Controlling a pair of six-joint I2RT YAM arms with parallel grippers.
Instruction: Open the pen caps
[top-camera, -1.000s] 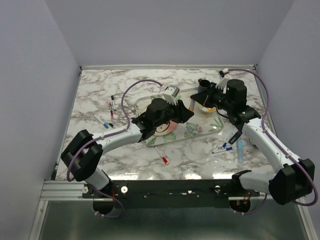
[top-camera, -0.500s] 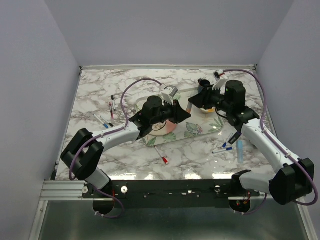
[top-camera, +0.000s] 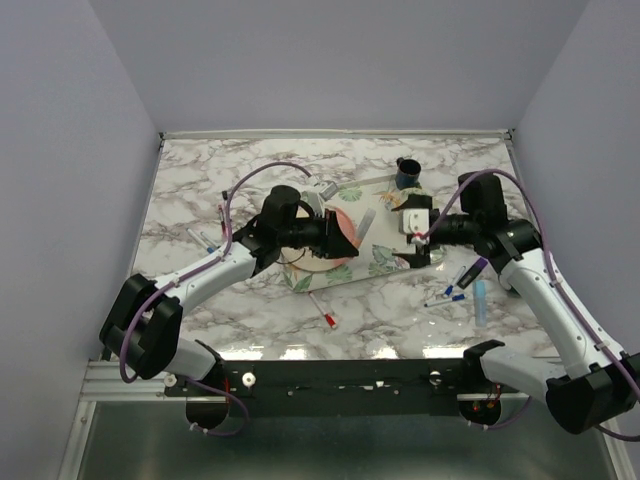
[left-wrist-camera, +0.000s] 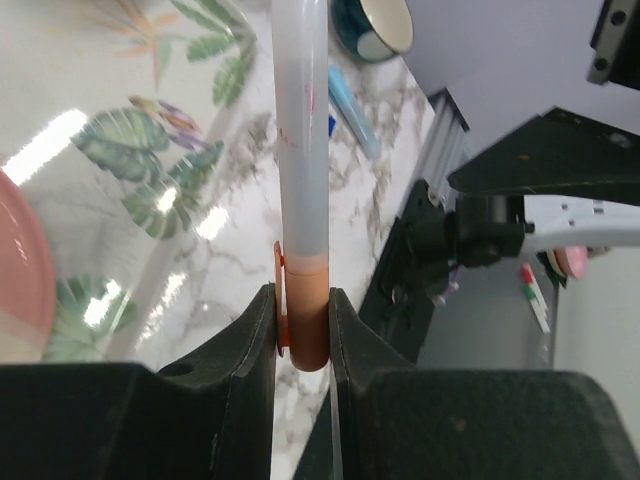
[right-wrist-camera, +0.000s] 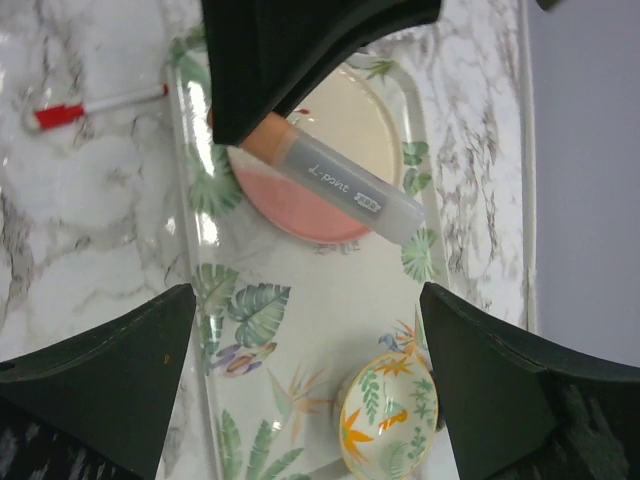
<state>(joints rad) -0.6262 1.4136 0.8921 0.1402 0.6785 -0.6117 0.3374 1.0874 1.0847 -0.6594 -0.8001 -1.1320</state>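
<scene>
The left claw is clenching the orange end of a frosted highlighter, holding it roughly level above the pink plate on the leafy tray, with its free end pointing toward the back of the table. The right claw is hanging wide open nearby, gripping nothing. Other pens are lying on the table on both sides of the tray.
</scene>
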